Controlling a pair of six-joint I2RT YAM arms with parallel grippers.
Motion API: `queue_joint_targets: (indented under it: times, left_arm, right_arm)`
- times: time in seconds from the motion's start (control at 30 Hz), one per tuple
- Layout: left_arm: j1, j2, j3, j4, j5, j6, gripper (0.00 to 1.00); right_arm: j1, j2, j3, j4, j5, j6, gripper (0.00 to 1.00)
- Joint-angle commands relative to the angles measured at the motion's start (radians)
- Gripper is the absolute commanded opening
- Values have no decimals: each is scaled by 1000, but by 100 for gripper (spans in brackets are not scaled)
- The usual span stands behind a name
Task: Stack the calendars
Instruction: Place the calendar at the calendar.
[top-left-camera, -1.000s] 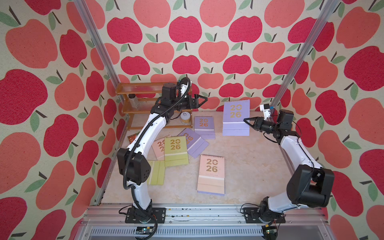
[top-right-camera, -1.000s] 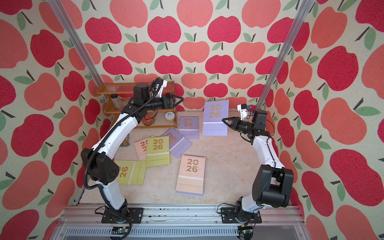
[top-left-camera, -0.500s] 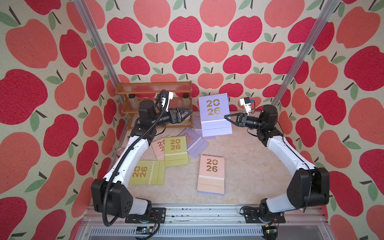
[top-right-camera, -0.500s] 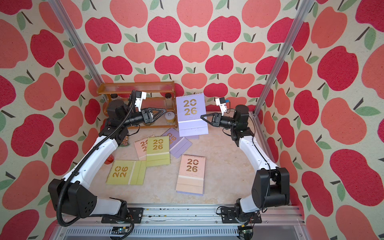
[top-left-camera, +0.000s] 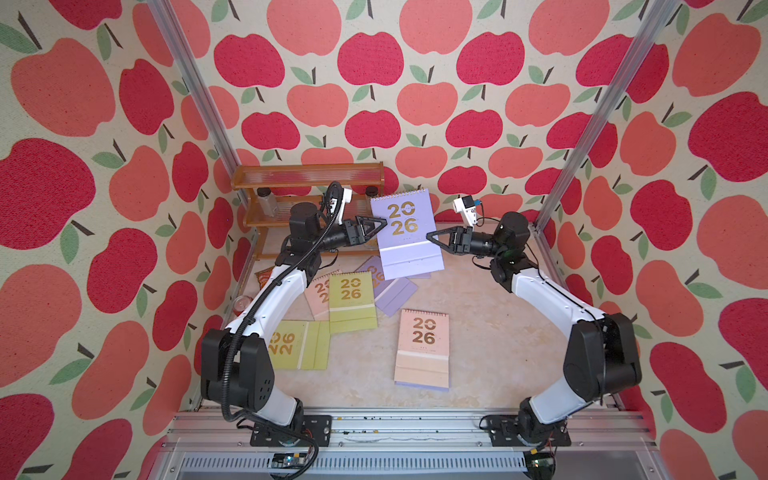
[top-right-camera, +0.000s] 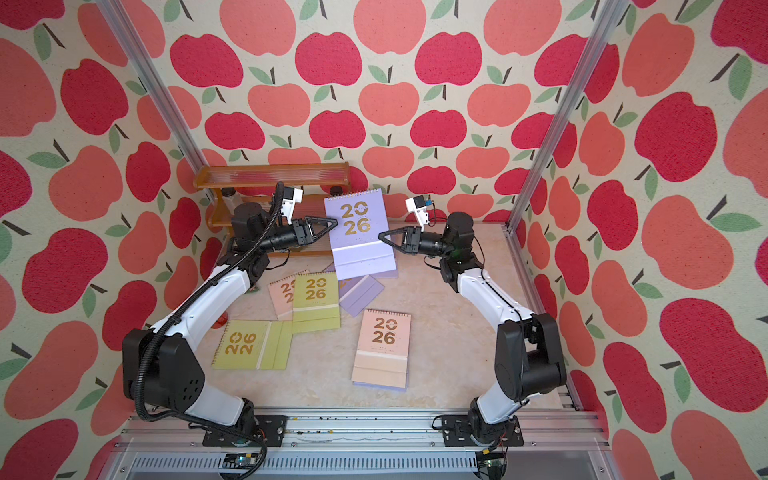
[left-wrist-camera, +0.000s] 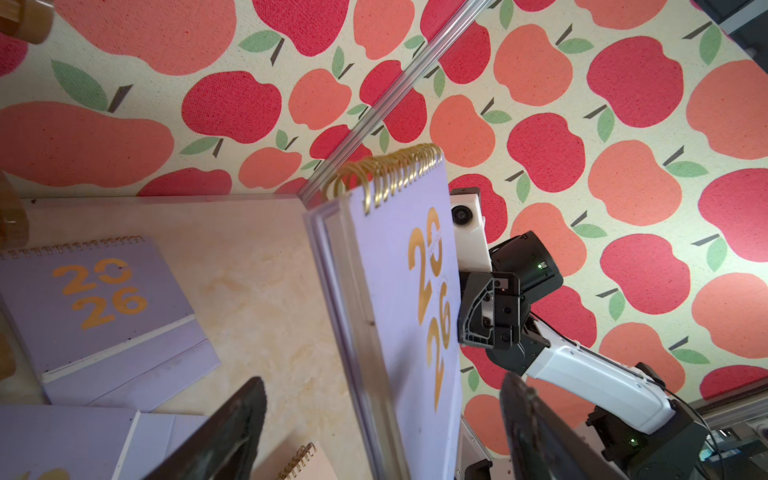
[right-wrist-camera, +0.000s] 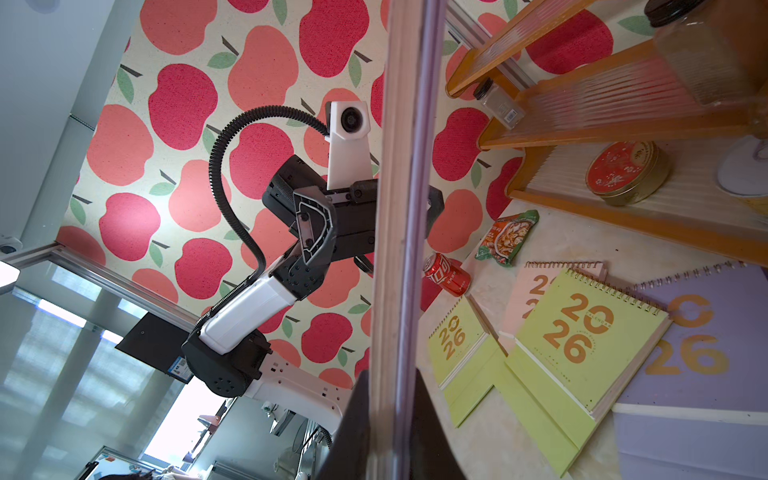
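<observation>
The right pincer (top-left-camera: 429, 238) pinches one side of the raised lilac calendar (top-left-camera: 409, 249). The left pincer (top-left-camera: 383, 224), spread wide, sits around the other side. The spiral end points to the desk's (top-left-camera: 478, 332) back edge.

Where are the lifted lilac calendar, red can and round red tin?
lifted lilac calendar (top-left-camera: 409, 253): a top view, front cover.
red can (right-wrist-camera: 446, 274): right wrist view, side wall.
round red tin (right-wrist-camera: 617, 168): right wrist view, lid.
</observation>
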Motion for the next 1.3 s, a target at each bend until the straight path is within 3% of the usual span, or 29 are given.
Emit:
queue_joint_targets:
  times: [0.0, 0.13, 0.27, 0.37, 0.47, 0.5, 0.57, 0.63, 0.7, 0.77, 0.83, 1.03, 1.27]
  left_arm:
    - [6, 12, -9, 90, 23, -33, 78]
    - [6, 22, -12, 127, 22, -60, 66]
    - [9, 23, -15, 147, 18, -73, 46]
    - [10, 30, -12, 164, 23, -90, 27]
    - [13, 35, -9, 177, 33, -96, 2]
    - [14, 38, -3, 178, 44, -95, 0]
    - [17, 43, 4, 178, 66, -91, 0]
    - [21, 49, 15, 175, 94, -83, 0]
    - [22, 56, 32, 162, 122, -76, 0]
    - [23, 61, 46, 149, 147, -63, 0]
    - [19, 63, 55, 147, 169, -53, 0]
    - [-11, 68, 81, 129, 219, -17, 0]
    - [-68, 106, 126, 67, 232, 32, 0]
  right_arm:
    - [19, 11, 36, 113, -18, 42, 0]
    - [30, 38, 36, 128, -28, 49, 0]
    - [40, 55, 25, 143, -32, 56, 0]
    - [41, 66, 19, 134, -43, 46, 0]
    - [41, 72, 24, 83, -63, 14, 0]
    - [39, 70, 28, 46, -73, -12, 3]
    - [36, 56, 41, -86, -81, -112, 17]
    - [25, 22, 76, -344, -84, -316, 41]
    - [10, -8, 134, -631, -73, -557, 54]
    - [-6, -31, 188, -841, -69, -748, 58]
    - [-33, -56, 206, -927, -89, -853, 59]
    - [-124, -94, 155, -838, -165, -848, 61]
    - [-121, -65, 139, -791, -184, -827, 61]
